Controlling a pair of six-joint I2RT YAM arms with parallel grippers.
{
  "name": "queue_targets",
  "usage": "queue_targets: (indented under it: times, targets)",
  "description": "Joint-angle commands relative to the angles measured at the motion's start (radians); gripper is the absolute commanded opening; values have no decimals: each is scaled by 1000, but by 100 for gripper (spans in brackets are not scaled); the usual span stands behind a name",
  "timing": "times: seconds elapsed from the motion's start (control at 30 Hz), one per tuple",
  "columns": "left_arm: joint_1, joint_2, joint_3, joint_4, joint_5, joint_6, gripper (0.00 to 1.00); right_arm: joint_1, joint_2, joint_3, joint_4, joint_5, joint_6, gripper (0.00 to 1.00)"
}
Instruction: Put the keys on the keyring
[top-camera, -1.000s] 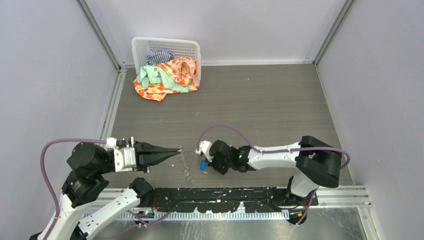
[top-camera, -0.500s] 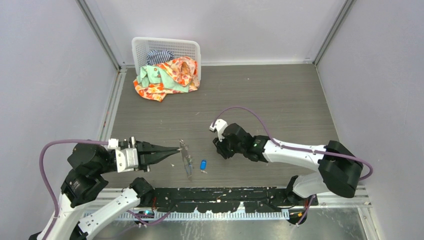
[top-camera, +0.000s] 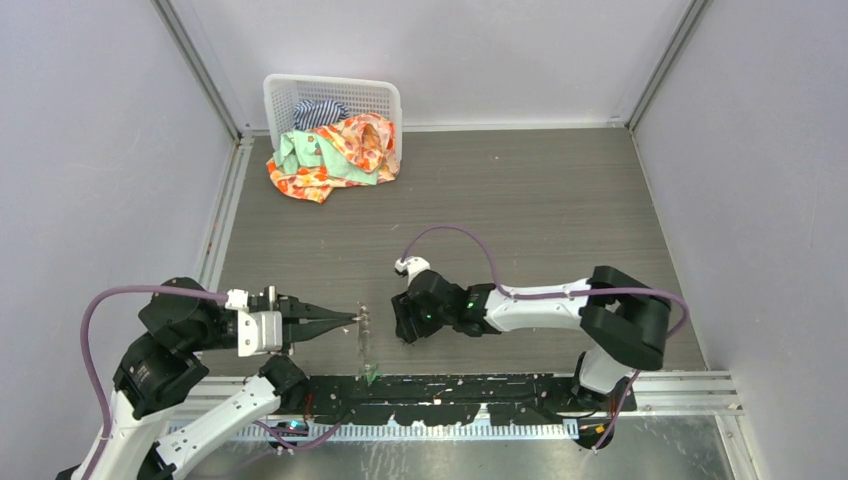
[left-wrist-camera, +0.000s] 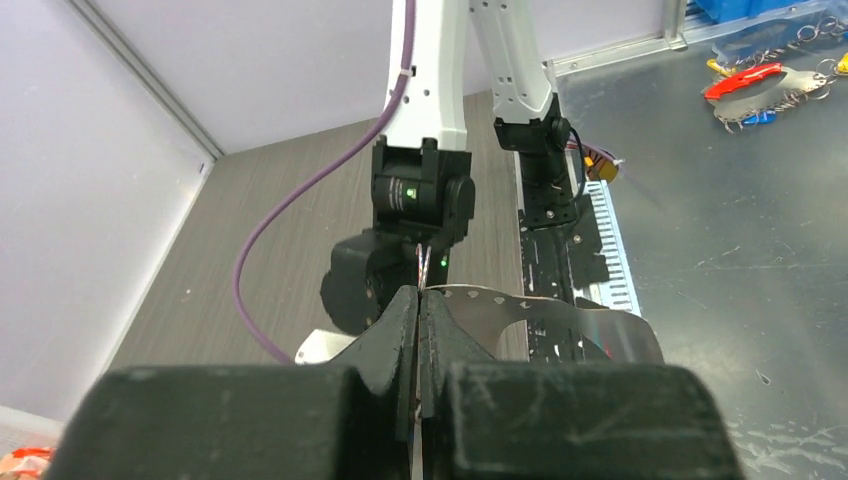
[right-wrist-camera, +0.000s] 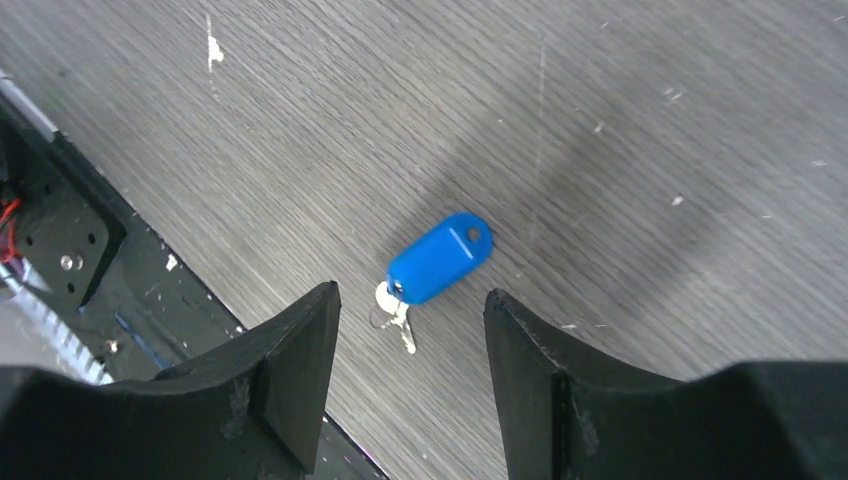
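**Small key with an oblong blue plastic head** (right-wrist-camera: 438, 258): it lies flat on the grey wood-grain desk (top-camera: 520, 200). There is a small hole near one end of the head and a short silvery blade (right-wrist-camera: 397, 312) at the other. The key sits between the two black fingers (right-wrist-camera: 290, 365) of the right claw (right-wrist-camera: 412, 303). That claw is spread above the key, touches it on neither side and grasps nothing. Seen from above, the right claw (top-camera: 405, 322) covers the key.

**Thin silvery-grey plate-like keyring** (top-camera: 364, 340): it is pinched at one end in the clenched tip of the left claw (top-camera: 350, 318). From there it runs toward the near edge of the desk. A bright green speck (top-camera: 370, 376) shows at its lower end, too small to make out further. In the left wrist view the left claw (left-wrist-camera: 419, 300) is pressed shut on the keyring (left-wrist-camera: 425, 262), and the right arm's wrist with its green light (left-wrist-camera: 405, 190) is straight ahead.

**Change:** one second ago the right claw sat just beside the blue key. Half a second ago it had drawn back toward the far right, leaving the key in plain sight on the desk. Now it is over the key again, jaws apart. The left claw has shifted nearer the near edge, and the keyring with it.

**Surroundings:** a white plastic lattice basket (top-camera: 340, 92) stands at the far left corner of the desk. An orange floral cloth (top-camera: 330, 165) spills out of it. Past the desk's edge, on a bare metal surface, lies a cluster of red and blue key tags (left-wrist-camera: 760, 85).
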Motion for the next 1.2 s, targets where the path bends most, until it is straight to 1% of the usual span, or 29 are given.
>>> queue_targets:
  times: [0.0, 0.1, 0.2, 0.33, 0.5, 0.67, 0.73, 0.93, 1.03, 1.17]
  targets:
    - [-1, -7, 34, 17, 20, 10, 0, 81, 77, 136, -109, 142, 77, 61]
    - [-1, -7, 46, 16, 15, 10, 0, 132, 147, 209, -217, 227, 81, 59]
    - [-1, -4, 52, 13, 15, 9, 0, 170, 172, 236, -275, 303, 103, 57]
    - [-1, 2, 52, 21, 17, 5, 0, 180, 181, 246, -303, 336, 123, 55]
    - [-1, 10, 54, 29, 18, 5, 0, 176, 185, 229, -288, 350, 124, 53]
    - [-1, 9, 52, 29, 12, 5, 0, 169, 169, 195, -230, 334, 135, 43]
    - [-1, 8, 50, 29, 11, 5, 0, 168, 166, 189, -222, 332, 140, 37]
    - [-1, 8, 47, 30, 10, 10, 0, 160, 146, 160, -209, 337, 166, 23]
    - [-1, 7, 45, 32, 8, 11, 0, 160, 145, 158, -213, 329, 170, 19]
    - [-1, 4, 42, 34, 8, 12, 0, 160, 138, 152, -215, 328, 179, 18]
